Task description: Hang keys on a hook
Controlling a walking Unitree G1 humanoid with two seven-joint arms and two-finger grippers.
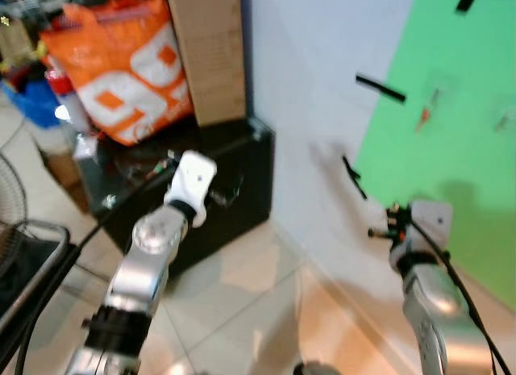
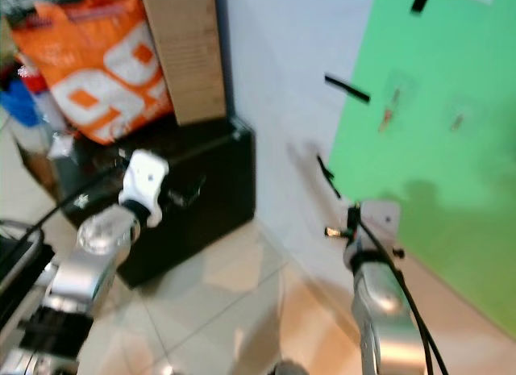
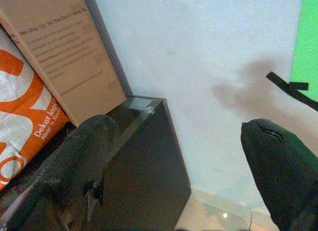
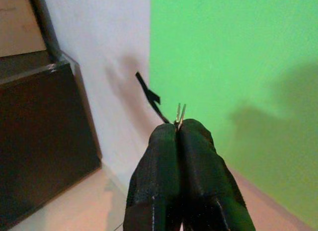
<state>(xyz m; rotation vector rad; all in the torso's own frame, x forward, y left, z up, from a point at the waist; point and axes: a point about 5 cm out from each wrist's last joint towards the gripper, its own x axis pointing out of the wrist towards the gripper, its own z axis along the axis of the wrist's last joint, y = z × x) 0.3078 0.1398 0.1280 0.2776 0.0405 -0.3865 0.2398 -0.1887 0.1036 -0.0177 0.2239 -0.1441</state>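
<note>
Right wrist view: right gripper (image 4: 179, 129) pressed together, pinching keys (image 4: 180, 113); only two thin metal tips poke out past the fingertips.
Near right: right arm raised low before the wall, gripper aimed at the green sheet (image 1: 459, 109), well short of it.
Near left: left gripper (image 3: 179, 156) spread wide, holding nothing, raised toward the black cabinet (image 1: 234, 206).
Floor: pale tiles underfoot, meeting the wall at a skirting line.
Mid left: black cabinet against the white wall (image 1: 314, 85); cardboard box (image 1: 205, 52) standing on it, orange bag (image 1: 129, 68) leaning beside the box.
Far right: green sheet on the wall, black tape strips (image 1: 380, 89) at its edge; small blurred things (image 1: 427, 109) stuck on the green, possibly hooks, too blurred to tell.
Done: keys picked up and carried in the right gripper.
Left: approach to the wall, lifting the keys to a hook, slipping the ring over, letting go.
Progress: judged roughly midway; carry under way, hanging not yet begun.
</note>
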